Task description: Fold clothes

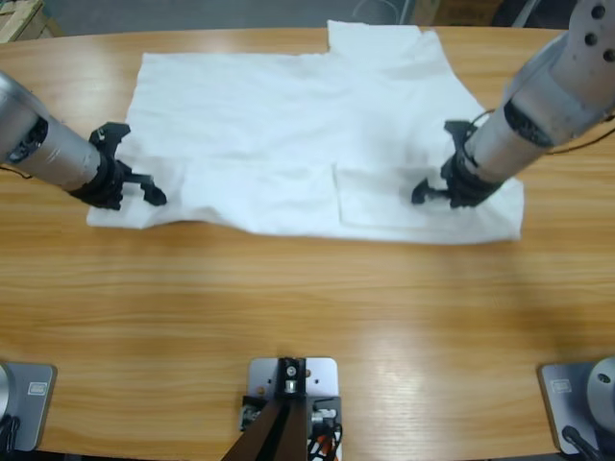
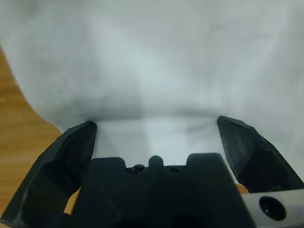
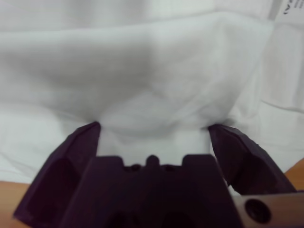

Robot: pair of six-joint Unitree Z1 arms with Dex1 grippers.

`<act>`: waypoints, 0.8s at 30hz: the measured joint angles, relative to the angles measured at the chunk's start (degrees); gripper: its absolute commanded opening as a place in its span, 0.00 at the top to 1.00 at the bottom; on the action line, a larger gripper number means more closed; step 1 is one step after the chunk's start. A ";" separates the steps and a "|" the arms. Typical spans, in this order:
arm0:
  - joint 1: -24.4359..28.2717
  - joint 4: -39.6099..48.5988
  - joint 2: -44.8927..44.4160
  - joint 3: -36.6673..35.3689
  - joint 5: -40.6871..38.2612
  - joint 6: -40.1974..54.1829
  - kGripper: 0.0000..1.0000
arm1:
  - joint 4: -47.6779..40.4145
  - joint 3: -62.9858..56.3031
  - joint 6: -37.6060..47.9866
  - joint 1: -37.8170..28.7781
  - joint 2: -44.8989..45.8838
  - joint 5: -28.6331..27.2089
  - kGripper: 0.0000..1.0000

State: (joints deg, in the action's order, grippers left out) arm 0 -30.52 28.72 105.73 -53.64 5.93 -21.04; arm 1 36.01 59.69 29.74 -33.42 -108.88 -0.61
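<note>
Two grippers sat at the shirt's (image 1: 288,144) near edge: left gripper (image 1: 128,165) at one end, right gripper (image 1: 444,168) at the other. Both had jaws spread wide, cloth lying between them, nothing pinched yet. Shirt lay spread across the far half of the table (image 1: 307,307), mostly flat, a sleeve sticking out at the far side. One near-edge flap seemed already turned over. Most of the folding looked undone.

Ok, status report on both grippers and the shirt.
Left gripper open at T-shirt edge. Right gripper open, on its near hem. Shirt spread flat on table. Nothing obstructing.
</note>
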 measured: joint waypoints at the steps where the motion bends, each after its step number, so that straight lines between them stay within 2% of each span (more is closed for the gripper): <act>1: -0.65 0.52 -0.44 0.58 0.00 -0.66 0.00 | 0.02 -0.69 0.86 -0.94 0.38 0.19 0.09; 10: -4.09 5.00 -4.85 5.28 -0.95 -7.81 0.00 | 0.02 -7.72 7.78 -6.34 5.24 1.22 0.09; 16: -5.23 13.99 -5.60 3.92 -0.96 -10.32 0.00 | -0.30 -10.59 13.14 -8.68 7.06 3.14 0.09; 24: -8.57 19.60 -6.30 2.68 -1.50 -11.96 0.00 | 0.38 -12.99 16.61 -11.87 8.90 3.49 0.09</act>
State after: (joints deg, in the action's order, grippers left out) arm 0 -39.09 48.32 99.43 -50.96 4.43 -33.00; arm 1 36.39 46.70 46.35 -45.29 -99.98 2.88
